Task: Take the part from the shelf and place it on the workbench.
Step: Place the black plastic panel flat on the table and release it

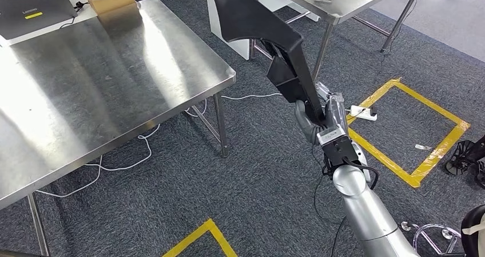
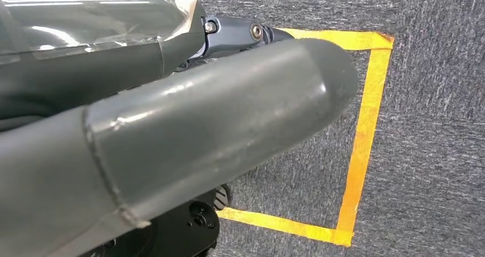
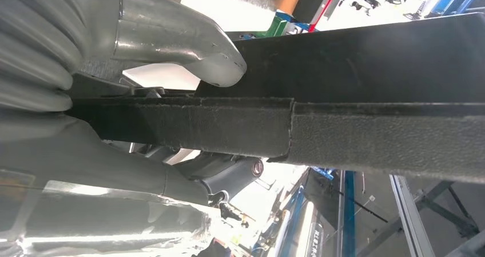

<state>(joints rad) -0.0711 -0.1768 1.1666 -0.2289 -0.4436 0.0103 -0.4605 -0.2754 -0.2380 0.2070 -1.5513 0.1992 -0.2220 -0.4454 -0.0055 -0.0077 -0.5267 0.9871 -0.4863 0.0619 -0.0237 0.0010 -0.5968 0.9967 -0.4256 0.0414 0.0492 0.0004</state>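
Head view shows the right hand (image 1: 323,117) gripping the long black part (image 1: 260,31) by its lower end, raised over the floor beside the workbench (image 1: 103,79). For good placing, swing it left and lower flat. Left hand (image 2: 189,131): state unclear.

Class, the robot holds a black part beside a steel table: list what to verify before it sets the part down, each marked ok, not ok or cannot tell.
1. Right hand grips the black part: ok.
2. Part over the workbench: not ok, it hangs beyond the edge.
3. Near bench surface bare for landing: ok.
4. Laptop and cardboard box far from landing spot: ok.
5. Left hand free: cannot tell.
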